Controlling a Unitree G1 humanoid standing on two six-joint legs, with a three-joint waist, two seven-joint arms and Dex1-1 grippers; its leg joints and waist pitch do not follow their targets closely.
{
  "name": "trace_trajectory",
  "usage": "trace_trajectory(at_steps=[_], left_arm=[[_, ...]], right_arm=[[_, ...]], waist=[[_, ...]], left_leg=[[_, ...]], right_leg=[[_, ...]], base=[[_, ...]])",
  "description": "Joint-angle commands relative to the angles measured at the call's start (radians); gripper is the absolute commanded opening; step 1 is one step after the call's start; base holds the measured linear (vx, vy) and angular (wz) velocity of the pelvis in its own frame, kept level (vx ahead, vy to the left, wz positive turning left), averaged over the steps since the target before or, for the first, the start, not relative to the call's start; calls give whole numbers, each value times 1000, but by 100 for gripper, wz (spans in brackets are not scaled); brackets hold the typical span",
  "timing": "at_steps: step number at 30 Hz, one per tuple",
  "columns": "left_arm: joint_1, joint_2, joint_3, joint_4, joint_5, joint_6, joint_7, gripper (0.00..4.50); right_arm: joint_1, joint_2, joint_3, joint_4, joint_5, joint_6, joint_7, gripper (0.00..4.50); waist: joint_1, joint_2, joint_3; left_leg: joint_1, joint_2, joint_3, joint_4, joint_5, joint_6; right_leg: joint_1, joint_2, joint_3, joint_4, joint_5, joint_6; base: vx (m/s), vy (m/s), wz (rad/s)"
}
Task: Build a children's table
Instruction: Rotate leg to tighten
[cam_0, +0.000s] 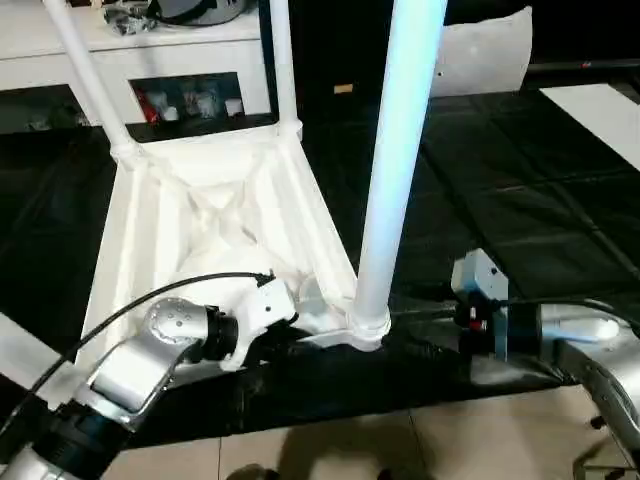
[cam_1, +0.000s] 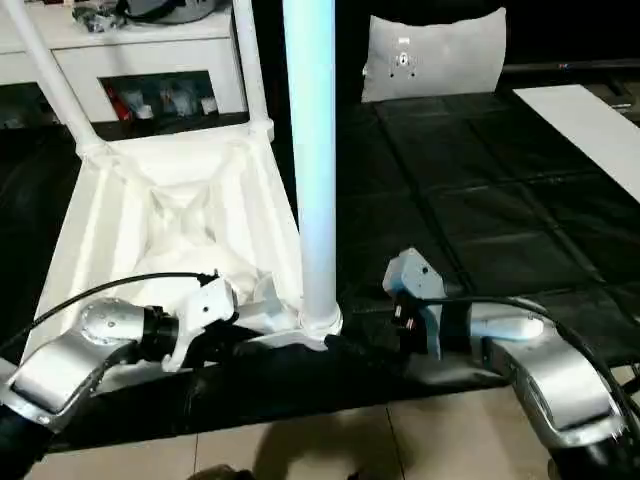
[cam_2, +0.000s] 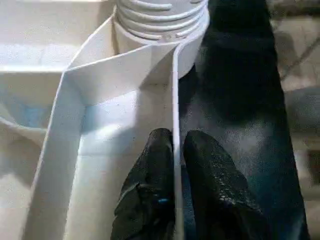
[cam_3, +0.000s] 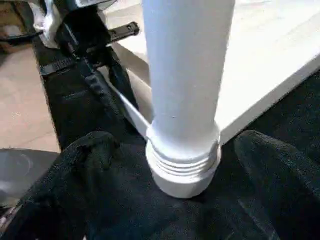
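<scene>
The children's table lies upside down on a black mat, its oblong top (cam_0: 118, 225) showing ribs inside the raised rim. Two far legs (cam_0: 85, 70) (cam_0: 282, 60) stand upright in the far corners. A near leg (cam_0: 395, 150) rises from the near corner socket (cam_0: 367, 330). My left gripper (cam_2: 174, 140) is shut on the thin rim wall (cam_2: 175, 90) just short of that socket, one finger on each side. My right gripper (cam_3: 180, 150) stands open at the base of the near leg (cam_3: 185, 75), a black finger (cam_3: 87, 170) on either side of it with gaps.
A white cabinet (cam_0: 60, 55) with glass doors runs along the back left. A grey-white panel (cam_1: 435, 55) leans at the back, and a white board (cam_1: 590, 120) lies at the far right. The black mat (cam_1: 480, 200) ends at tiled floor (cam_0: 400, 450) near me.
</scene>
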Motion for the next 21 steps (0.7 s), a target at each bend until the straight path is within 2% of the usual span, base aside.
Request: trace_trajectory(at_steps=[1,2,3,5,6,7,8,9,10,11,12,15,16,17,21], left_arm=[[-6,13,-31,10,13,-53,-58,32],[-11,14,-34,21,8,-78,-85,17],[-23,9,-35,37,-9,-106,-131,7],[-38,4,-37,57,-23,-135,-182,1],[-38,4,-37,57,-23,-135,-182,0],[-47,2,-40,73,-24,-153,-205,0],[-59,1,-47,92,-21,-178,-233,0],[-66,5,-55,106,-19,-196,-252,0],[-72,7,-60,117,-17,-210,-265,0],[-78,8,-64,127,-18,-223,-277,0],[-84,7,-66,138,-17,-235,-287,0],[-99,1,-71,163,-5,-264,-307,0],[-104,-3,-71,172,0,-270,-313,0],[-109,-6,-73,179,8,-277,-316,0],[-123,-16,-73,202,16,-290,-325,0]], right_arm=[[-21,1,7,17,-6,-25,34,450],[-36,3,12,37,-3,-33,55,433],[-63,4,23,73,-5,-50,92,422],[-92,5,36,116,-11,-74,131,415],[-92,5,36,116,-11,-74,131,412],[-108,8,44,142,-14,-89,151,401],[-127,11,56,171,-21,-108,175,375],[-138,14,63,187,-21,-119,196,375],[-146,17,69,197,-17,-121,215,371],[-154,20,76,205,-16,-126,233,367],[-162,24,84,214,-14,-129,254,343],[-184,38,102,244,-17,-144,290,332],[-194,45,110,260,-21,-153,301,315],[-203,51,118,272,-24,-159,313,301],[-223,67,140,300,-34,-176,343,273]], waist=[[3,-7,-65],[3,-8,-63],[3,-19,-65],[8,-9,-64],[14,-12,-64],[17,-10,-64],[24,-9,-61],[29,-14,-58],[32,-11,-59],[32,-10,-58],[32,-12,-56],[38,-15,-57],[39,-15,-57],[38,-19,-57],[45,-17,-55]], left_leg=[[13,41,-18,-76,-278,42],[11,43,-15,-75,-250,52],[11,42,-14,-74,-247,59],[16,43,-11,-71,-233,65],[18,44,-9,-70,-231,66],[19,45,-9,-71,-232,65],[21,45,-8,-72,-248,61],[24,47,-7,-74,-274,53],[24,48,-9,-76,-282,45],[22,50,-11,-78,-285,41],[23,49,-11,-79,-297,37],[22,49,-10,-78,-287,39],[22,49,-10,-78,-286,39],[20,49,-10,-79,-281,39],[23,51,-10,-80,-284,35]], right_leg=[[45,-46,38,-73,-288,-209],[47,-46,39,-68,-238,-227],[48,-47,38,-68,-238,-231],[43,-47,39,-66,-236,-245],[42,-47,39,-66,-242,-248],[43,-48,39,-66,-246,-247],[39,-47,39,-70,-277,-245],[36,-47,39,-73,-310,-237],[38,-49,40,-70,-317,-234],[39,-50,40,-69,-319,-232],[38,-49,40,-71,-329,-227],[38,-51,42,-69,-319,-230],[38,-51,42,-69,-322,-230],[39,-52,41,-69,-324,-228],[35,-52,43,-70,-341,-226]], base=[[0,0,0],[0,0,0],[0,0,0],[0,0,0],[0,0,0],[0,0,0],[0,0,0],[0,0,0],[0,0,0],[0,0,0],[0,0,0],[0,0,0],[0,0,0],[0,0,0],[0,0,0]])
